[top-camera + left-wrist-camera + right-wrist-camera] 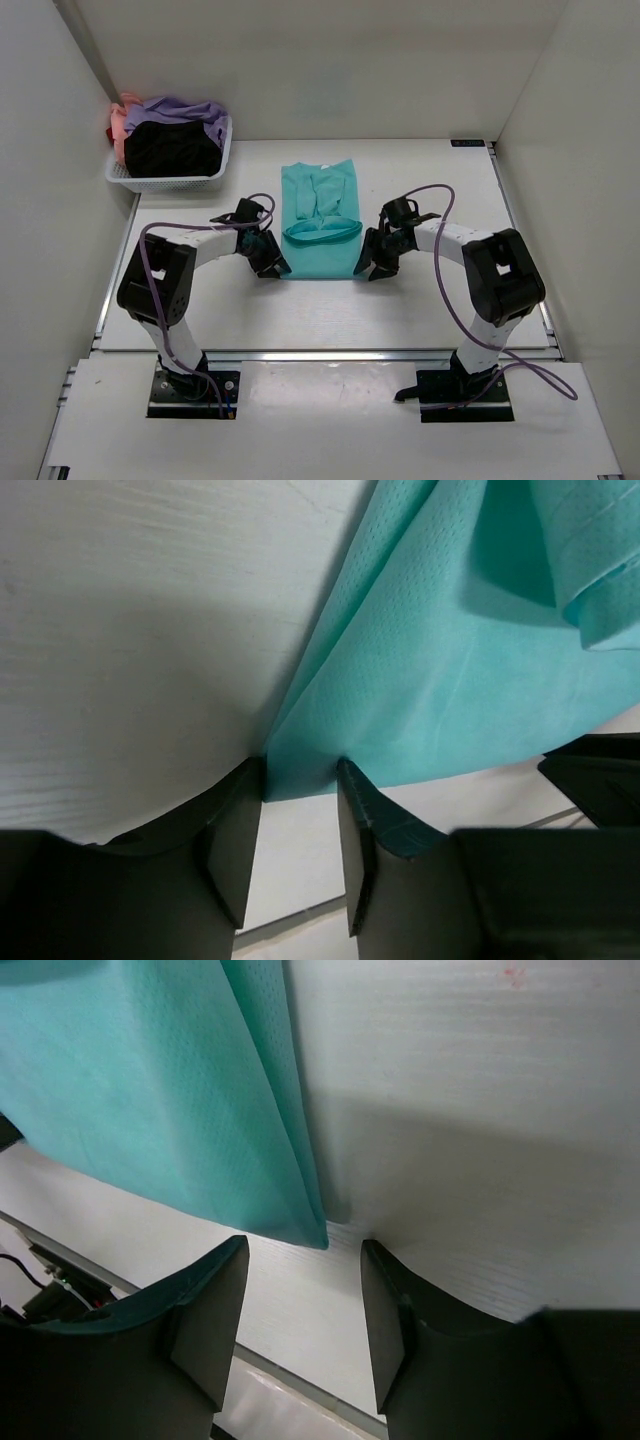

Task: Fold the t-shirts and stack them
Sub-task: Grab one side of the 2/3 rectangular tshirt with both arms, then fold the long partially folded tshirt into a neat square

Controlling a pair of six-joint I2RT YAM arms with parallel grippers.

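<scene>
The teal t-shirt [320, 225] lies flat in the middle of the table, folded into a narrow strip with the sleeves turned in. My left gripper [272, 266] is at its near left corner. In the left wrist view the jaws stand apart, with the shirt corner [300, 775] lying between the fingertips [352, 785], not pinched. My right gripper [371, 268] is at the near right corner, open. In the right wrist view the teal corner [310, 1225] lies just beyond the gap between the fingers [225, 1290].
A white mesh basket [165, 184] stands at the back left and holds black [170, 150], lavender [185, 108], pink [122, 118] and red [110, 132] shirts. White walls close in both sides and the back.
</scene>
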